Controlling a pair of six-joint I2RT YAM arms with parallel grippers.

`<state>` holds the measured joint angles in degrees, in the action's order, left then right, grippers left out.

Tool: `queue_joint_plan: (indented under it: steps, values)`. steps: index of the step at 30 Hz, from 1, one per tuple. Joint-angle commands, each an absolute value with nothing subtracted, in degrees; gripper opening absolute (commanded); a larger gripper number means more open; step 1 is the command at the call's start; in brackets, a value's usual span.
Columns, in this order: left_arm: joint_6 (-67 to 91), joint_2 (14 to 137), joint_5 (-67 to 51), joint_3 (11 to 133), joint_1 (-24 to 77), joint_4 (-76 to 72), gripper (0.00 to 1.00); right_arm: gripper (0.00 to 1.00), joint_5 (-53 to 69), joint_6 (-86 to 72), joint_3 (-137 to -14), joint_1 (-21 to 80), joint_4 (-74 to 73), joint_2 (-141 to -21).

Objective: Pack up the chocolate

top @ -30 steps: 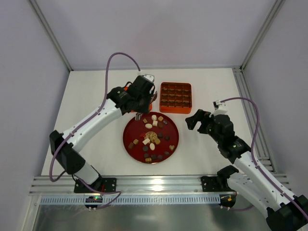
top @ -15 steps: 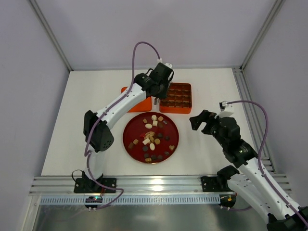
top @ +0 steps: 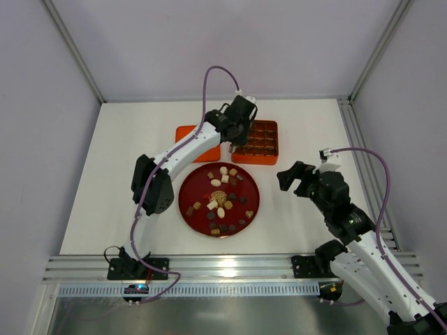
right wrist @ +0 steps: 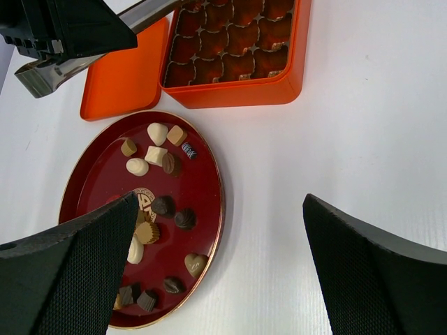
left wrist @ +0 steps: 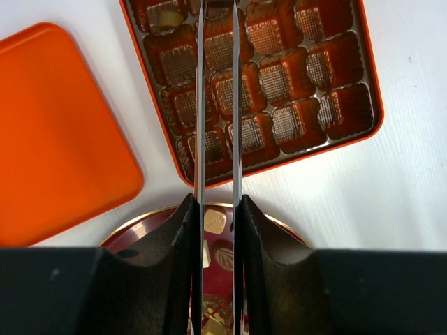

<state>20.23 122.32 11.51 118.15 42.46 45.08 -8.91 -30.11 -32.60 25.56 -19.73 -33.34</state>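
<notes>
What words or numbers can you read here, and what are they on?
Nothing can be read for sure.
Gold emblem in the middle of the dark-red plate: too blurred to read.
Stamp on a tan chocolate, left wrist view: too blurred.
Orange box and orange lid: no writing shows.

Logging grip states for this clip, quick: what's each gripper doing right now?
Left gripper: jaws nearly together over the orange box; whether they pinch anything cannot be told.
Right gripper: open, holding nothing.
</notes>
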Motion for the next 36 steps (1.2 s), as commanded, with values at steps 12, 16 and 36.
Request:
queue_joint_plan:
  steps: [12, 16, 36]
  values:
    - [18.72, 125.51, 11.95, 122.25, 41.57, 41.31, 0.27, 1.0, -9.84, -29.36, -34.54, 25.75, -18.98, -33.13]
    - [18.63, 125.25, 11.95, 122.61, 41.57, 41.22, 0.28, 1.0, -9.84, -29.44, -34.54, 25.75, -18.99, -33.22]
    - [17.31, 119.1, 12.4, 122.0, 41.13, 43.85, 0.4, 1.0, -9.58, -29.62, -34.28, 25.75, -17.84, -34.01]
